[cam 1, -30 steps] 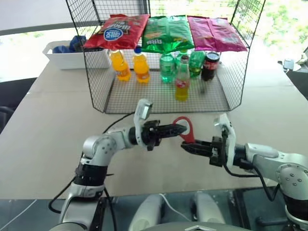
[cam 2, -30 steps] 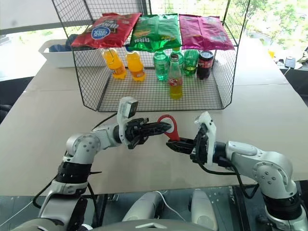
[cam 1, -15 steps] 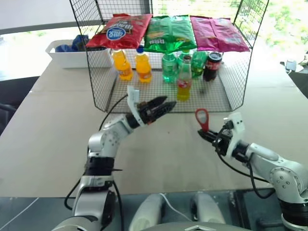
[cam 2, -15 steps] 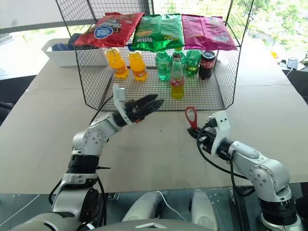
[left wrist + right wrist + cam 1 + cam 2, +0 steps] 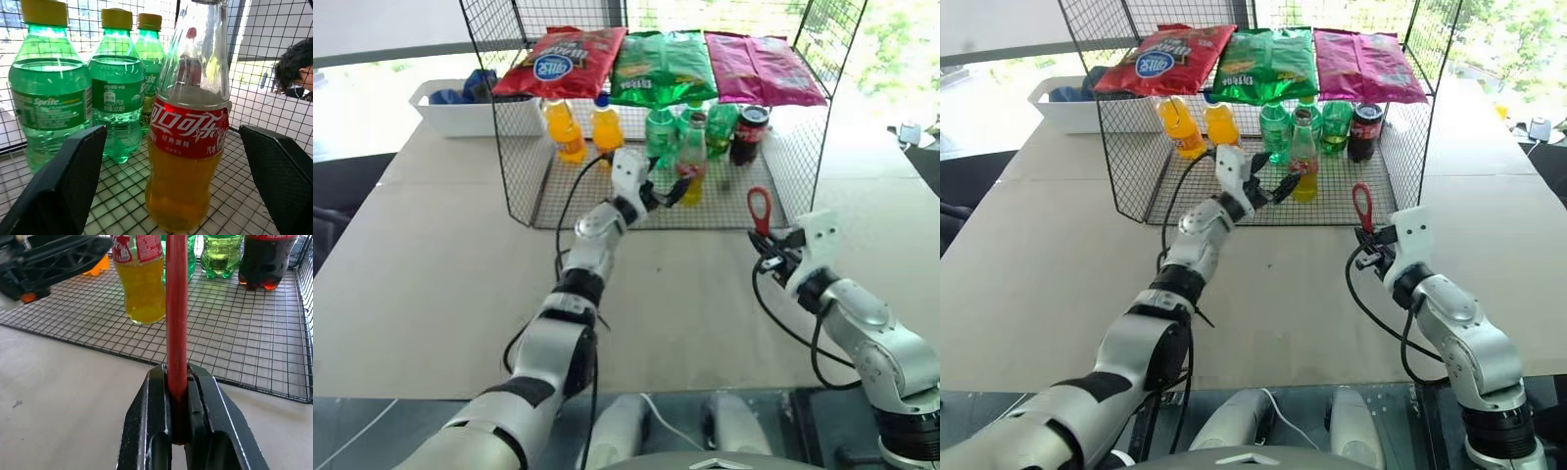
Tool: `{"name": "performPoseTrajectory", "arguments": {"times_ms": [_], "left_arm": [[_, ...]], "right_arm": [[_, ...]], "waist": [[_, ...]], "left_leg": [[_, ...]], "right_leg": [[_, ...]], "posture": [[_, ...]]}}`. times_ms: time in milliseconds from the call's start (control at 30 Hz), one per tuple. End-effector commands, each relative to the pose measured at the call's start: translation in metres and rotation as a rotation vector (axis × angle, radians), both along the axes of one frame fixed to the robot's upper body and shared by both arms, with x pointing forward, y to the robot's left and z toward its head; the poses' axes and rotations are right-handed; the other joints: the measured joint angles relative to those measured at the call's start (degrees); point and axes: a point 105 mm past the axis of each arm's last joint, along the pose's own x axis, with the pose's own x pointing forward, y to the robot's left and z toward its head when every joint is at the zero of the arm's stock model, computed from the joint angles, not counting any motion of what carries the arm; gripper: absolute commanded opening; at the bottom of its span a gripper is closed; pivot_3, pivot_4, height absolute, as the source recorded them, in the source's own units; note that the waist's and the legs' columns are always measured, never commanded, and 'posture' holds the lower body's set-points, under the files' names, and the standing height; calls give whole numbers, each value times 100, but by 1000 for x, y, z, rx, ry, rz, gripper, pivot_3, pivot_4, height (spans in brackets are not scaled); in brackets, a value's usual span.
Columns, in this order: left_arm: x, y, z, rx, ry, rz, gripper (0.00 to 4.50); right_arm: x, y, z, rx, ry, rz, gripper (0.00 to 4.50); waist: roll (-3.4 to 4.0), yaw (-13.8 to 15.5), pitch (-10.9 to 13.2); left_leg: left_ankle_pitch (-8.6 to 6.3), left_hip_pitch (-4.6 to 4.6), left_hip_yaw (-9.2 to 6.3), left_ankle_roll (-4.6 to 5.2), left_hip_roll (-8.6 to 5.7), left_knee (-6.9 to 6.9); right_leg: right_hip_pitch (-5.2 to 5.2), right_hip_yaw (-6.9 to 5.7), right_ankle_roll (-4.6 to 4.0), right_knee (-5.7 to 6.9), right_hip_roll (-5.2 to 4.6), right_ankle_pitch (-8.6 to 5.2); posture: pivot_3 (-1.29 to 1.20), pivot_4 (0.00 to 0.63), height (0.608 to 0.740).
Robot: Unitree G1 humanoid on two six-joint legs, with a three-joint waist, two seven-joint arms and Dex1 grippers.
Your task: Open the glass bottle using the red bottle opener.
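Observation:
The glass bottle [image 5: 691, 157] of yellow-orange drink with a red label stands on the wire floor of the mesh cage [image 5: 607, 201], in front of the green bottles. My left gripper [image 5: 669, 188] reaches into the cage, open, level with the bottle's lower half. In the left wrist view the bottle [image 5: 188, 132] stands between the spread fingers [image 5: 68, 181], apart from both. My right gripper [image 5: 767, 242] hovers over the table outside the cage's front right, shut on the handle of the red bottle opener [image 5: 760, 207], which stands upright with its ring on top.
Snack bags [image 5: 661, 64] lie on the cage's top. Inside stand orange bottles [image 5: 582, 132], green bottles [image 5: 54, 98] and a dark cola bottle [image 5: 744, 132]. A white bin [image 5: 460, 108] sits at the back left. A person's head [image 5: 293, 71] shows beyond the mesh.
My left gripper let go of the opener, opened wide and reached forward into the cage around the bottle. The right gripper carried the opener to the right and turned it upright.

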Motion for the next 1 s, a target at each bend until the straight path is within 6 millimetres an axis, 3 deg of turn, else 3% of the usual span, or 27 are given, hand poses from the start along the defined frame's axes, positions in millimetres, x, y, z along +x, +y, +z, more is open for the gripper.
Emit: {"name": "performPoseTrajectory", "arguments": {"times_ms": [33, 733, 1000], "left_arm": [[4, -8, 8, 50, -51, 25, 4458], [22, -49, 25, 93, 14, 182, 4458], [26, -50, 25, 126, 23, 270, 4458]], "right_arm": [[-5, 5, 16, 2, -79, 3, 0], [-11, 9, 23, -20, -124, -37, 0], [-4, -2, 62, -133, -347, -199, 0]], "waist": [[0, -23, 0], [-2, -22, 1], [-2, -19, 1]], "left_leg": [[0, 0, 0, 0, 0, 0], [0, 0, -1, 0, 0, 2], [1, 1, 1, 0, -1, 3]], "right_leg": [[0, 0, 0, 0, 1, 0], [-1, 0, 1, 6, 10, 0], [-3, 0, 1, 11, 10, 0]], "posture": [[0, 150, 740], [0, 150, 740], [0, 150, 740]]}}
